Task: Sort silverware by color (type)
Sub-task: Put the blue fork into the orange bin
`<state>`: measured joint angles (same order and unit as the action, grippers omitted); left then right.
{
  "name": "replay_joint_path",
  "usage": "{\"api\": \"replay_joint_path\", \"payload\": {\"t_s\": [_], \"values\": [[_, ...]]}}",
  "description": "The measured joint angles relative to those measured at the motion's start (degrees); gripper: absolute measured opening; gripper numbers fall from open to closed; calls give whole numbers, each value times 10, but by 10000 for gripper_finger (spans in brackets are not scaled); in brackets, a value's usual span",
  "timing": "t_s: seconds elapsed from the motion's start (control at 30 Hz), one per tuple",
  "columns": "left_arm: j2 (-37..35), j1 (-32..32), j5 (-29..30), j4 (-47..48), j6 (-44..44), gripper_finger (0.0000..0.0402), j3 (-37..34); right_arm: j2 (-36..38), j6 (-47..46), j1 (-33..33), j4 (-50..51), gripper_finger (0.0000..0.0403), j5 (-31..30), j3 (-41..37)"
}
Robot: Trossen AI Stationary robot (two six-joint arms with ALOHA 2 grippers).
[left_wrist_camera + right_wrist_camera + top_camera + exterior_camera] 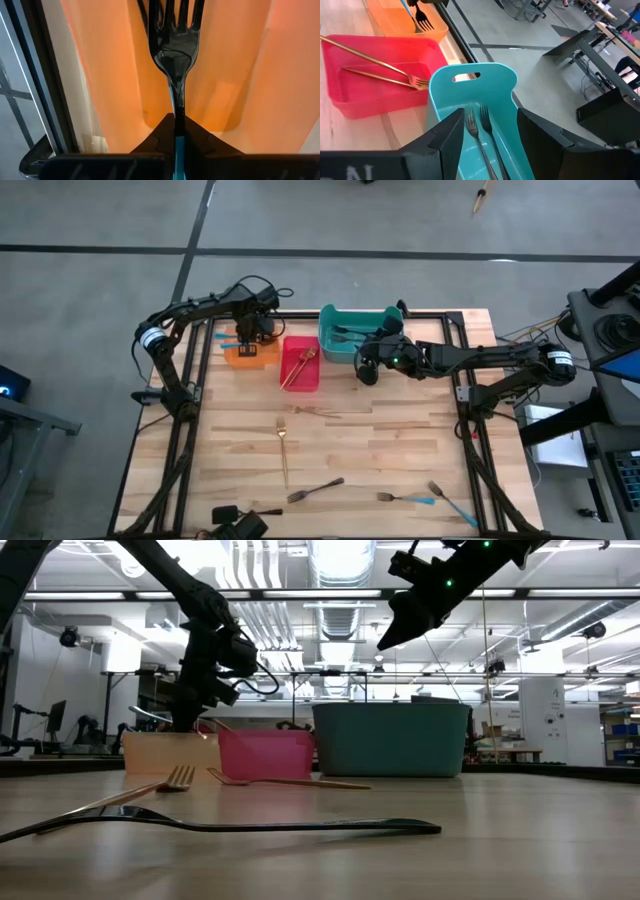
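table [400, 460]: pale wood, matt | bins [380, 90]: smooth plastic | forks [175, 55]: glossy metal

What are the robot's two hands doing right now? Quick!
Left gripper: closed on a blue-handled fork, over the orange bin.
Right gripper: open and empty, above the teal bin holding two grey forks.
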<state>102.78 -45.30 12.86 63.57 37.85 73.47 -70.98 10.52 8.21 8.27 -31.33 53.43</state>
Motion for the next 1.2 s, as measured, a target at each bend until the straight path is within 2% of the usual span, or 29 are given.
{"api": "replay_joint_path", "payload": {"t_s": [0.9, 1.2], "values": [[0, 0, 0, -11, -2, 1, -1, 0, 0, 0, 0, 176, 0, 0], [0, 0, 2, -16, -7, 48, -1, 0, 0, 0, 0, 176, 0, 0]]}}
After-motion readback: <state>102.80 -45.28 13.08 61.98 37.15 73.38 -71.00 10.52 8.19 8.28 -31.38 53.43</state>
